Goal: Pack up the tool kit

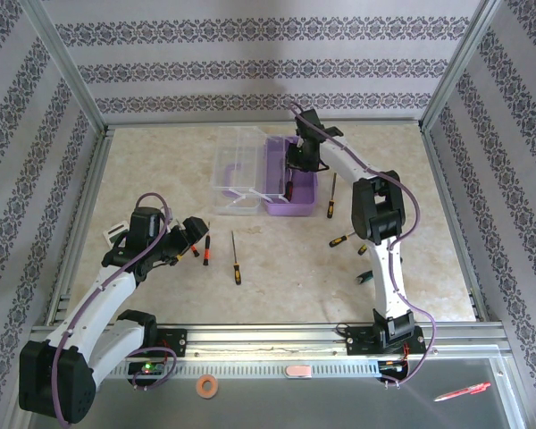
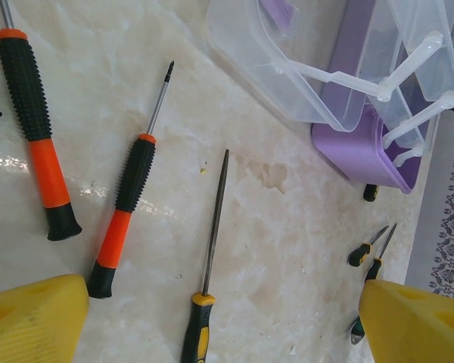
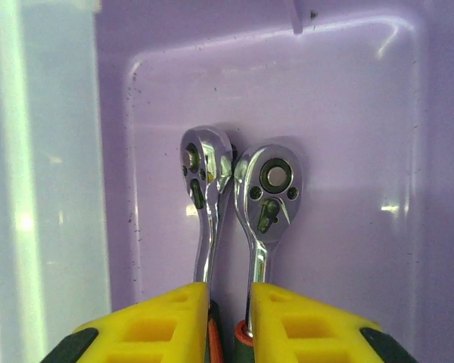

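**Overhead and wrist views of the tool-kit scene.** The small rectangular lilac-purple plastic case (image 1: 301,204) stands open at the far middle of the beige marble-patterned table (image 1: 277,295). Its clear plastic lid (image 1: 235,174) is swung out to the left of it.

The right gripper (image 3: 231,327) reaches down into the case. Its yellow fingers (image 3: 151,329) stand narrowly apart, and the shanks of two wrenches run into the gap between them. Whether the fingers press on either shank cannot be told. The left-hand chrome ratchet wrench (image 3: 206,198) and the right-hand chrome ratchet wrench (image 3: 266,198) lie on the lilac floor of the case, with their round heads side by side and pointing away from the fingers.

The left gripper (image 2: 223,325) hovers over the near left part of the table, well apart from the case. Its jaws are spread wide and hold nothing. On the table beneath it lie three screwdrivers, none touching another:
- a larger orange-and-black-handled screwdriver (image 2: 38,128)
- a smaller orange-and-black-handled screwdriver (image 2: 125,204)
- a long thin-shafted yellow-and-black-handled screwdriver (image 2: 211,249)

Two small yellow-and-black-handled screwdrivers (image 2: 361,253) rest close together on the table, near the case. Another dark-handled screwdriver (image 1: 332,195) lies just beside the right wall of the case
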